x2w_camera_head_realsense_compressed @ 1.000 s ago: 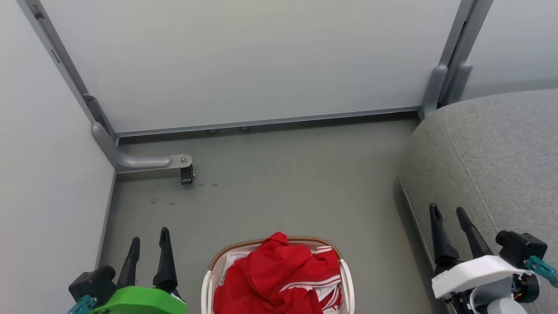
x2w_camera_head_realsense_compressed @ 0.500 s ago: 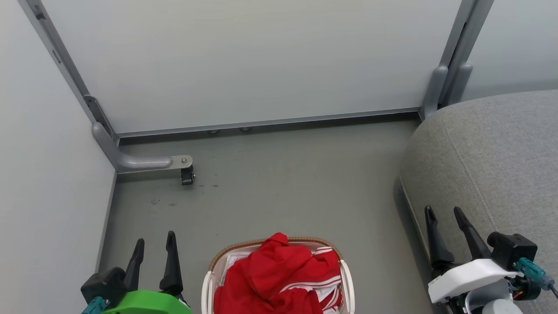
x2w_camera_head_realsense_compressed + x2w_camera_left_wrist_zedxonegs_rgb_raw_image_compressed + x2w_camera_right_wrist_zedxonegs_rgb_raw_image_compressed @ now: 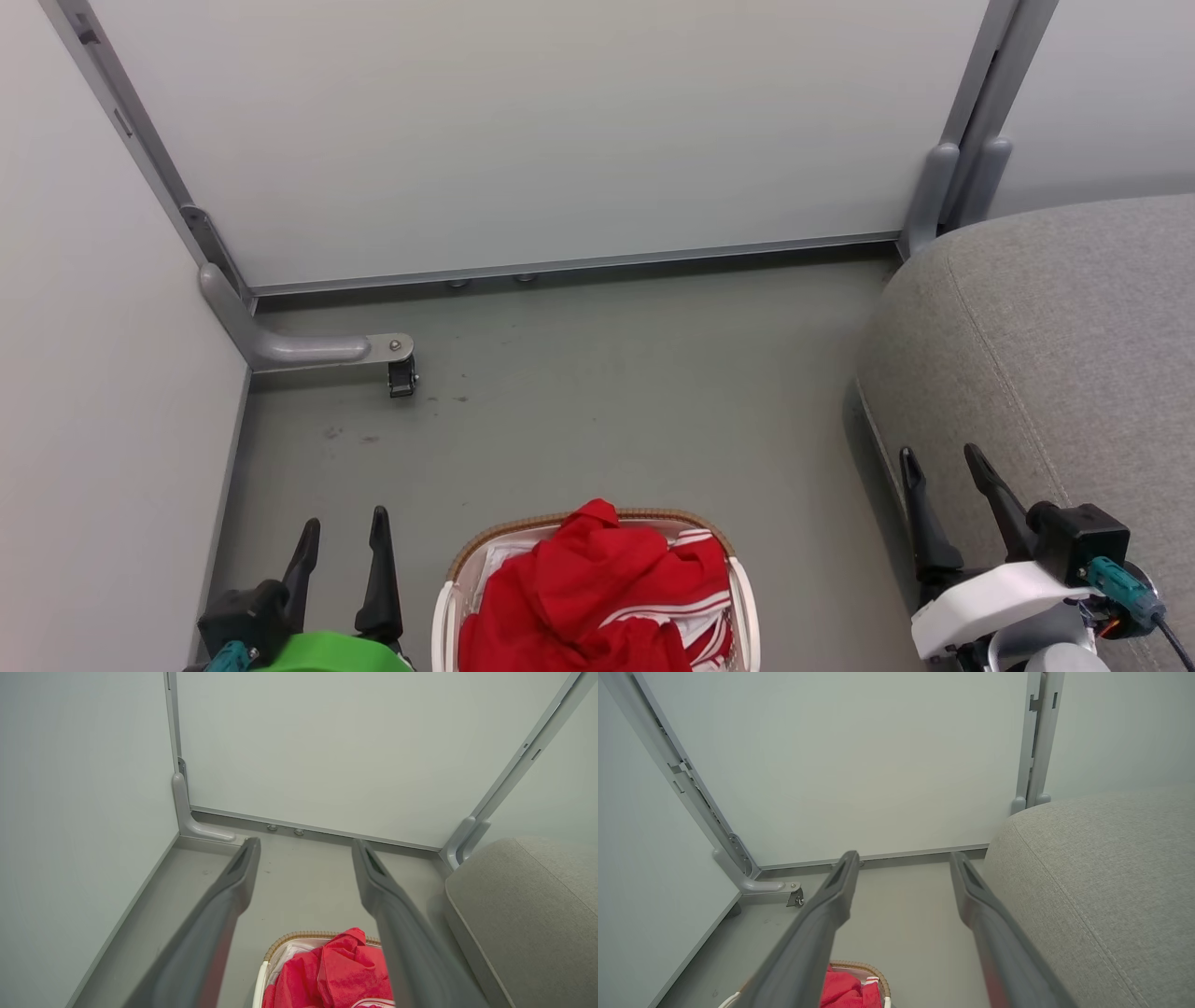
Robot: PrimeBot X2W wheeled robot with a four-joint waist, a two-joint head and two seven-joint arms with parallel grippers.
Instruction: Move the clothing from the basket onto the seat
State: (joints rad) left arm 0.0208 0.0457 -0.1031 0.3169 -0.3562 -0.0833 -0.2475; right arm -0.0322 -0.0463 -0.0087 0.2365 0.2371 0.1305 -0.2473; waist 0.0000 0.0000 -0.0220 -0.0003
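Both pincers stand wide open and hold nothing: the left gripper [image 3: 345, 519] hangs over the grey floor [image 3: 607, 401] just left of the small oval cream-white plastic basket [image 3: 523, 525] with its brown woven-look rim, and the right gripper [image 3: 937, 454] hangs at the near left edge of the large grey fabric-upholstered seat [image 3: 1055, 355], well to the basket's right. Soft red clothing [image 3: 579, 597] with white panels and thin red-and-white stripes lies heaped in the basket, its highest fold rising above the far rim. It should handle as light, limp cloth: nothing to break and little to slip, but it will sag and trail, and may drag a second piece or the white fabric liner [image 3: 493, 558] along. Whether the heap is one garment or several I cannot tell, as the near part of the basket is cut off. The raised red fold at the far middle looks the best place to pinch, clear of rim and liner.
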